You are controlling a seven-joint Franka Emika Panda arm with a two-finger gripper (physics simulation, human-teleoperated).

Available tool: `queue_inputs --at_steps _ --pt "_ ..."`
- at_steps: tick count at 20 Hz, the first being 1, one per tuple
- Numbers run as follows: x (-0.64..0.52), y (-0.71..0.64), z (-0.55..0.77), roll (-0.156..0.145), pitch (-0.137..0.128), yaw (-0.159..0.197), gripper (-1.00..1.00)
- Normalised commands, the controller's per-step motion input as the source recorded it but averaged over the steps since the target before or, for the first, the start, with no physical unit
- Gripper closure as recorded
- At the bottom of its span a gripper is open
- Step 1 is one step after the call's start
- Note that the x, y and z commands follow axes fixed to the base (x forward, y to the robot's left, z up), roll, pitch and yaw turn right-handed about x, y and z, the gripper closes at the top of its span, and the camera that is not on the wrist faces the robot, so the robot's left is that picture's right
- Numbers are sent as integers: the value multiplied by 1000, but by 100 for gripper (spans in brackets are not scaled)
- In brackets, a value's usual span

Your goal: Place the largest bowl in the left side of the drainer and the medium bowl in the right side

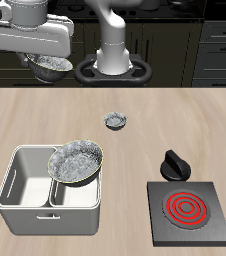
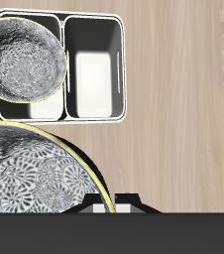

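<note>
The claw (image 1: 51, 62) pinches the grey speckled medium bowl (image 1: 51, 66) high above the white two-compartment drainer (image 1: 25, 175). Below it, the widest speckled bowl (image 1: 77, 160) leans tilted on the drainer's rim. A low descent risks collision.

The arm's white base column (image 1: 113, 50) stands upright at the back of the tabletop. From it the white forearm and wrist housing (image 1: 30, 35) reach out level, held high above the surface. The pincer (image 1: 51, 66) hangs below the wrist, pointing down, its fingers closed on the rim of the medium bowl (image 1: 53, 67), which it holds aloft, well clear of the tabletop.
</note>
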Motion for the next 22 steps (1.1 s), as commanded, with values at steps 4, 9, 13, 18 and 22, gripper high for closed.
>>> queue_inputs --at_steps 4,9,13,18,22 --pt "415 51 -48 -2 15 -28 100" --pt "254 69 -34 -4 12 7 100" --pt "281 -8 -19 3 13 15 100" --pt "300 -152 -7 -27 11 -15 100" --pt "141 -6 65 -14 -13 -5 100"
